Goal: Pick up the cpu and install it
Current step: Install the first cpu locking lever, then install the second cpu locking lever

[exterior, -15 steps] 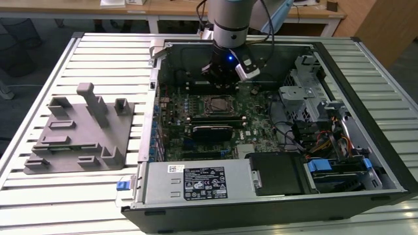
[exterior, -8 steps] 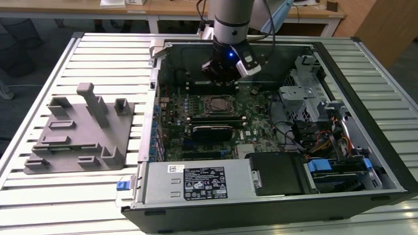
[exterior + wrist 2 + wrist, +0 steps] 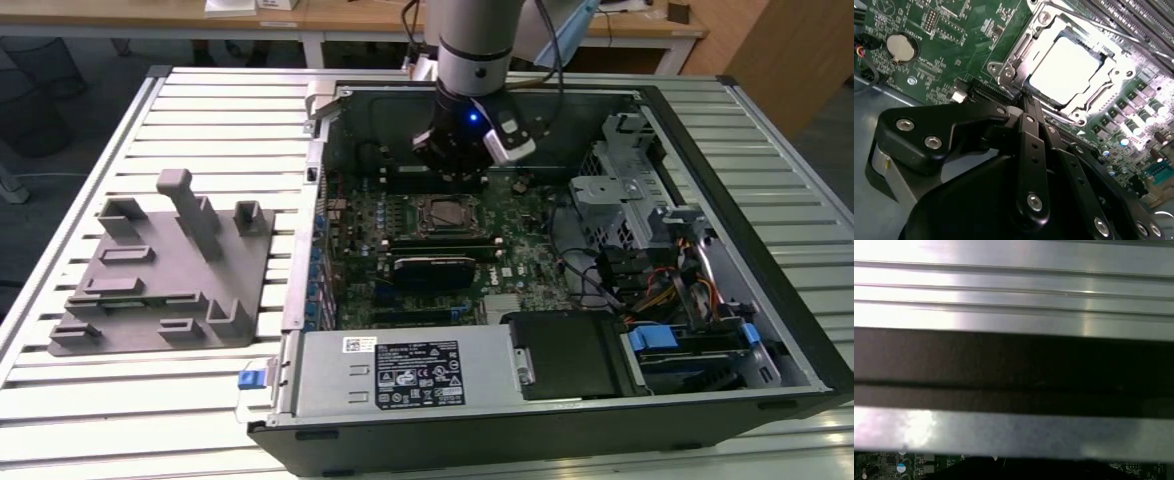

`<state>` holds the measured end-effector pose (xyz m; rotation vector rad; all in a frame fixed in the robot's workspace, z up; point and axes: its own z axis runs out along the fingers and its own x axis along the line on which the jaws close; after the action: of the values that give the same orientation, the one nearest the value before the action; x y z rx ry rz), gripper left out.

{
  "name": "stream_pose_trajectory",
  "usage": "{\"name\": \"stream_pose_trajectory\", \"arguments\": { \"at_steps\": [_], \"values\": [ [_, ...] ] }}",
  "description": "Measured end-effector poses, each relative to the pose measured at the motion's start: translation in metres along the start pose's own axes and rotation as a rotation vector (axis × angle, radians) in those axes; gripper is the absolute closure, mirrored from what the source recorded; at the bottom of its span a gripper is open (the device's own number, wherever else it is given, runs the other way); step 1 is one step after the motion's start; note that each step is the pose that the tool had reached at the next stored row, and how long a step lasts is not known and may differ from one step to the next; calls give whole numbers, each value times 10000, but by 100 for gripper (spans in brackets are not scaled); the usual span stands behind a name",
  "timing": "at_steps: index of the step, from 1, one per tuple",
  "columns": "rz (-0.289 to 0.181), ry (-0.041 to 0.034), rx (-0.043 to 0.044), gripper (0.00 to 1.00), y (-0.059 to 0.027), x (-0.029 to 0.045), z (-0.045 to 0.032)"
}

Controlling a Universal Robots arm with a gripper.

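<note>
Just below the hand (image 3: pixel 1026 102), whose fingers are pressed together and empty, the cpu (image 3: pixel 1066 70) lies seated in its socket (image 3: pixel 1004 70).

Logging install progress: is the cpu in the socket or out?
In. The second wrist view shows the cpu lying flat inside the socket's metal frame, with the claw at the frame's edge.

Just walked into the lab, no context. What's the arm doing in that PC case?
A single robot arm is reaching into an open computer case lying on a slatted metal table. Its end effector hangs over the motherboard, just beyond the socket in the exterior view. In the second wrist view the cpu already sits in the socket frame, with the end effector close beside it. The grey fixture block rests on the table at the exterior view's left.
</note>
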<state>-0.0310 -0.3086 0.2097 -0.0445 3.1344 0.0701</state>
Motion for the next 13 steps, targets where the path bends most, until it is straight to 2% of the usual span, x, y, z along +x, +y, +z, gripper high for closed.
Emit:
{"name": "stream_pose_trajectory", "arguments": {
  "at_steps": [13],
  "values": [
    [-1, 1, 1, 89, -71, -19, -3]
  ]
}}
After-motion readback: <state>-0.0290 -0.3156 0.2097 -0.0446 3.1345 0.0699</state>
